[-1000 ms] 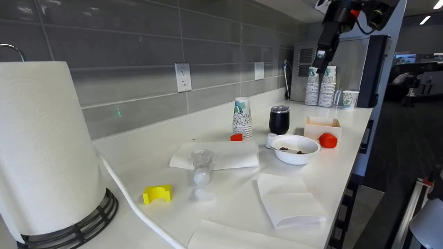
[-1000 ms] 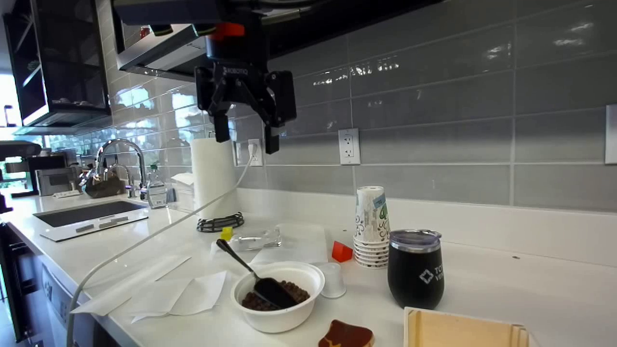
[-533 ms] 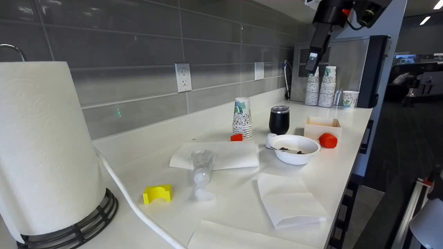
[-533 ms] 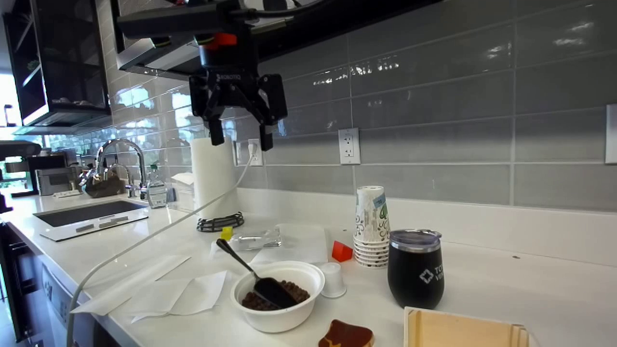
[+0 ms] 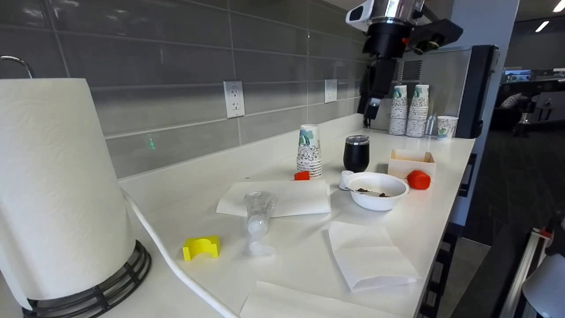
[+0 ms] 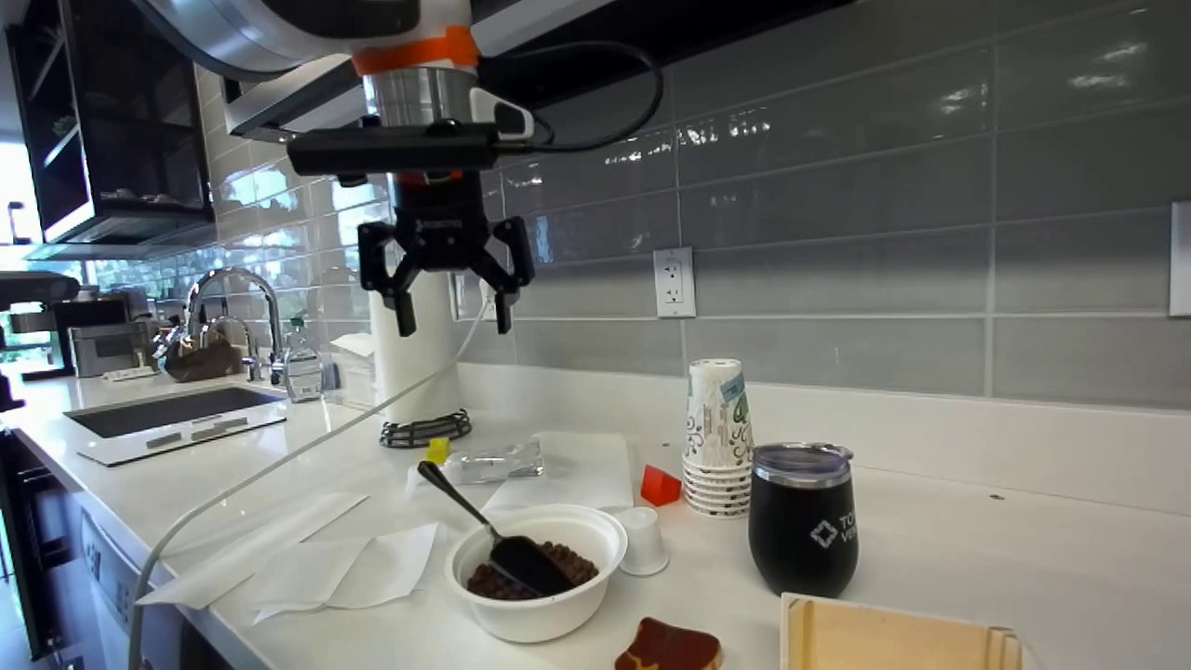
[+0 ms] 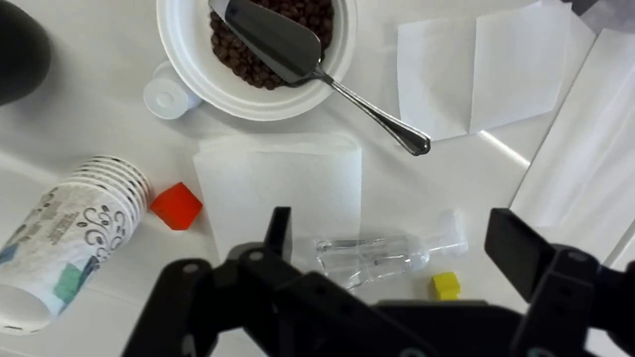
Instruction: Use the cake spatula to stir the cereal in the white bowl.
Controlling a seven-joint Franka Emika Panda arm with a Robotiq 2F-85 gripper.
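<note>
The white bowl stands on the counter and also shows in the wrist view. Dark brown cereal lies inside it. The cake spatula rests with its dark blade on the cereal. Its handle leans over the rim and sticks out past it. My gripper is open and empty, high above the counter, pointing down. In the wrist view the gripper's wide-apart fingers are over the clear bottle area, with the spatula handle's end beyond them. Nothing touches the spatula but the bowl and cereal.
A small white cup stands against the bowl. A black tumbler, stacked paper cups, a red block, a clear bottle and paper sheets lie around. A tiled wall runs behind the counter.
My gripper has come down and, in an exterior view, moved left toward the tiled wall. Its fingers stay open. The bowl, cereal and spatula have not moved.
</note>
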